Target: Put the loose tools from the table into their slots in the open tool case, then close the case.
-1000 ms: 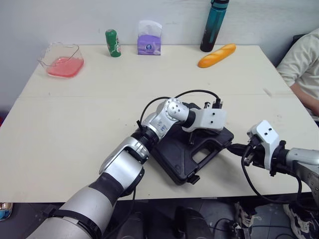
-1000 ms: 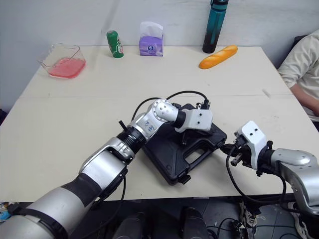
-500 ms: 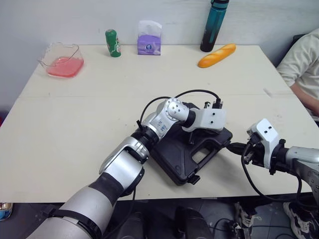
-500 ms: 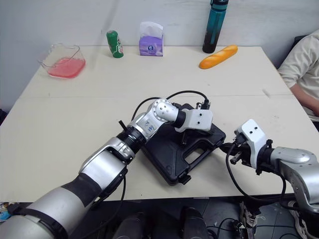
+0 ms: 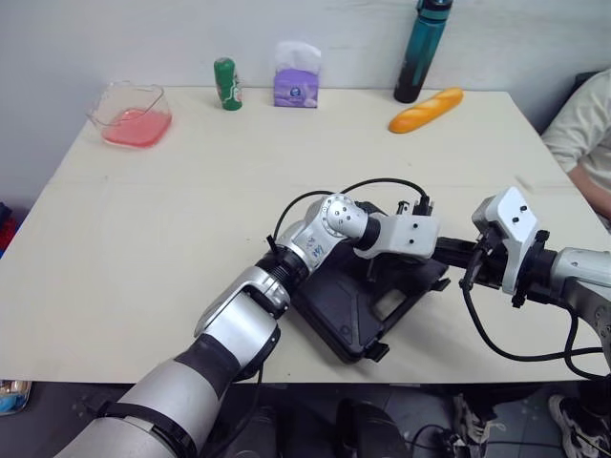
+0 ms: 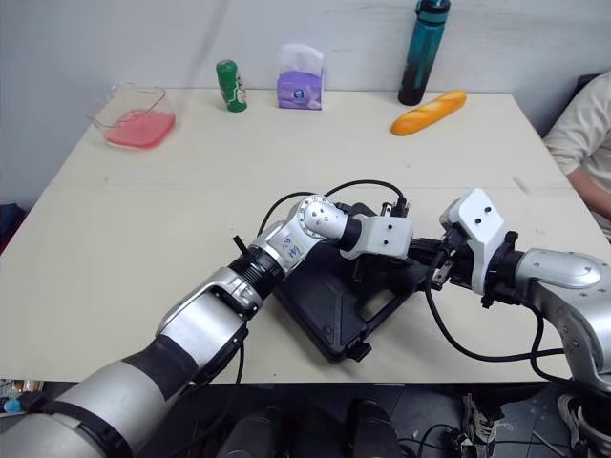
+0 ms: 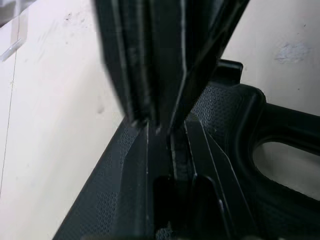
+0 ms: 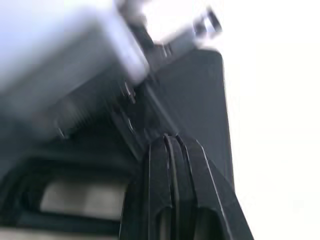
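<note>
- The tool case (image 5: 329,310) lies flat on the table (image 5: 172,210) with its lid down. It is set on a slant, so the edge with the handle cut-out (image 5: 393,305) faces the right arm and the table's front.
- I see no loose tool on the table around the case, so I judge the slotting done. What is left is to shut the lid fully and catch it.
- The left gripper (image 7: 170,145) is over the case, its fingers clenched together with nothing between them. The tips are just beside the handle cut-out, at the case's far right corner.
- The right gripper (image 5: 444,251) is at the case's far right corner, reaching in from outside the case. Its fingers are also pressed together and empty. They point across the lid toward the left gripper, and the two sets of tips are close.
- The case therefore lies below the left fingers, and ahead of and slightly under the right ones.
- A small latch (image 5: 375,351) sticks out at the case's near corner, away from both grippers and nearer the right arm's side. Whether it is engaged cannot be told.
- The coming move likely needs downward pressure on the lid near the handle edge, which runs from the latch corner up to the right gripper.
</note>
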Controlling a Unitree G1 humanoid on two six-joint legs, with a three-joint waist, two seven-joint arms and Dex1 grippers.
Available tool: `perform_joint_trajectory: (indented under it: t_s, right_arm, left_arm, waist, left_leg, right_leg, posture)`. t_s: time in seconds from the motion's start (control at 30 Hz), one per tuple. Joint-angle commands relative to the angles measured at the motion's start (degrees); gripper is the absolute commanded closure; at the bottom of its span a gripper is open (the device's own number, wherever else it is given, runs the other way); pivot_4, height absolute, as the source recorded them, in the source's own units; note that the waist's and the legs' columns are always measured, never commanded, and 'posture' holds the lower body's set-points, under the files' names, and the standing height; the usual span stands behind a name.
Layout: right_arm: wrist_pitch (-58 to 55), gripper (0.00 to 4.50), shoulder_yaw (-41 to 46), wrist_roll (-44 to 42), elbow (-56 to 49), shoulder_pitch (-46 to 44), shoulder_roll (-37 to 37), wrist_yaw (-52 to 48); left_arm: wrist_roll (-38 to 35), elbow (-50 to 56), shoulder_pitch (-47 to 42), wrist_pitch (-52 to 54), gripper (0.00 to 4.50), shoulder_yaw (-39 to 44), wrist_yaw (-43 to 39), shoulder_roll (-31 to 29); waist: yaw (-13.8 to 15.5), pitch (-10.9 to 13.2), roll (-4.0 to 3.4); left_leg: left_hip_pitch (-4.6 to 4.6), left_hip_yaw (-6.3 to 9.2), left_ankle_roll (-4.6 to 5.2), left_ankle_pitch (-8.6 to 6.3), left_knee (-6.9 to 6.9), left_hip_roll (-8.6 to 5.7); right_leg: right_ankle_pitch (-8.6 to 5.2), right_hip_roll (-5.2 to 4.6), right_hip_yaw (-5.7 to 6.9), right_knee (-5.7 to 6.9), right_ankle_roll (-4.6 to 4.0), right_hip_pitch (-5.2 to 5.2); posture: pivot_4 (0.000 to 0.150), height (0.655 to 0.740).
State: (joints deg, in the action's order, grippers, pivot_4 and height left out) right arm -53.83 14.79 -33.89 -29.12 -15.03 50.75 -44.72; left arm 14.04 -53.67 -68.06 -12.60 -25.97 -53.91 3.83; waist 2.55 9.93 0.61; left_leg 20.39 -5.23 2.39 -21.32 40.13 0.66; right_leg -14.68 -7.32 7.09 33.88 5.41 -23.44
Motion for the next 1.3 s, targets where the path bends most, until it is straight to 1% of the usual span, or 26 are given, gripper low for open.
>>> perform_joint_trajectory:
  t_s: [0.03, 0.1, 0.23, 0.3, 0.4, 0.5, 0.67, 0.83, 1.1, 1.2, 1.3]
  right_arm:
    - [0.7, 4.45, 2.6, -0.3, -1.1, 1.6, 1.5, 0.1]
    - [-0.4, 4.45, 5.3, -1.5, -1.6, 3.3, 2.7, -0.6]
    - [-0.8, 4.45, 12.1, -2.3, -2.8, 11.9, 6.1, -4.4]
    - [-0.6, 4.45, 13.7, -2.3, -2.7, 14.7, 6.8, -5.0]
    - [1.3, 4.45, 13.8, 0.0, -2.3, 18.9, 7.5, -5.6]
    - [3.2, 4.45, 11.4, 1.9, -1.1, 20.7, 7.1, -4.8]
    - [4.6, 4.45, 6.1, 2.9, 0.5, 18.5, 4.8, -2.7]
    - [5.6, 4.45, 3.3, 2.8, 1.5, 15.5, 3.7, -1.8]
    - [4.0, 4.45, 1.4, 0.4, 1.9, 8.9, 1.8, -0.6]
    - [3.5, 4.45, 0.4, 1.0, 2.2, 7.5, 1.9, -0.4]
    - [3.3, 4.45, -0.5, 1.5, 2.7, 6.7, 1.8, -0.1]
  left_arm:
    - [4.4, -4.2, 4.1, 1.4, 4.50, -5.0, -2.6, 0.2]
    - [3.7, -4.6, 3.5, 2.1, 4.50, -3.9, -2.4, -0.2]
    - [2.4, -3.7, 3.1, 2.8, 4.50, -2.6, -3.7, -1.2]
    - [1.8, -2.8, 3.3, 3.3, 4.50, -2.2, -4.4, -1.1]
    - [1.6, -1.8, 3.7, 3.8, 4.50, -2.0, -4.7, -0.9]
    - [2.0, -1.5, 4.1, 3.7, 4.50, -2.3, -4.3, -0.8]
    - [2.4, -1.4, 4.2, 3.3, 4.50, -2.7, -4.5, -0.6]
    - [3.1, -1.7, 4.1, 2.6, 4.50, -3.3, -4.2, -0.5]
    - [3.9, -1.4, 4.9, 2.0, 4.50, -4.6, -4.9, -0.3]
    - [4.3, -1.7, 5.4, 1.6, 4.50, -5.0, -4.8, -0.3]
    - [4.4, -2.0, 5.5, 1.5, 4.50, -5.1, -4.7, -0.3]
  waist:
    - [0.1, 0.0, -0.01]
    - [0.1, 0.0, -0.01]
    - [0.4, 0.0, 0.01]
    - [0.3, 0.0, 0.02]
    - [0.1, 0.0, 0.02]
    - [0.1, 0.0, 0.00]
    - [0.1, 0.0, 0.00]
    - [0.3, 0.0, -0.03]
    - [-0.4, 0.0, -0.04]
    - [-0.9, -0.1, -0.11]
    - [-0.7, -0.1, -0.13]
  left_leg:
    - [0.00, -0.07, 0.08, -0.04, 0.01, -0.04]
    - [0.00, -0.13, 0.16, -0.09, 0.03, -0.08]
    - [0.04, -0.05, 0.18, -0.10, 0.03, -0.07]
    - [0.01, -0.06, 0.18, -0.10, 0.04, -0.04]
    - [-0.06, -0.09, 0.17, -0.10, 0.03, -0.04]
    - [-0.09, -0.06, 0.15, -0.08, 0.03, -0.01]
    - [-0.09, -0.06, 0.13, -0.08, 0.02, -0.01]
    - [-0.06, -0.06, 0.13, -0.07, 0.03, -0.03]
    - [-0.10, -0.07, 0.12, -0.07, 0.03, -0.02]
    - [-0.10, -0.06, 0.12, -0.07, 0.03, 0.00]
    - [-0.07, 0.02, 0.11, -0.07, -0.01, 0.00]
  right_leg:
    - [0.01, -0.02, 0.08, -0.01, 0.02, 0.00]
    - [0.03, -0.09, 0.26, -0.03, 0.06, 0.02]
    - [0.03, -0.10, 0.41, -0.07, 0.06, 0.04]
    - [0.03, -0.08, 0.41, -0.10, 0.06, 0.07]
    - [0.03, -0.10, 0.32, -0.17, 0.06, 0.07]
    - [0.01, -0.10, 0.31, -0.11, 0.03, 0.06]
    - [0.01, -0.11, 0.30, -0.13, 0.02, 0.06]
    - [0.01, -0.12, 0.36, -0.15, 0.02, 0.05]
    - [0.01, -0.12, 0.32, -0.11, 0.02, 0.05]
    - [0.01, -0.13, 0.30, -0.12, 0.02, 0.06]
    - [-0.01, -0.14, 0.30, -0.15, -0.01, 0.06]
  posture:
    - [0.150, 0.7314]
    - [0.150, 0.7314]
    - [0.150, 0.7314]
    - [0.150, 0.7314]
    - [0.150, 0.7314]
    - [0.150, 0.7314]
    - [0.150, 0.7314]
    - [0.150, 0.7314]
    - [0.150, 0.7314]
    - [0.150, 0.7314]
    - [0.150, 0.7314]
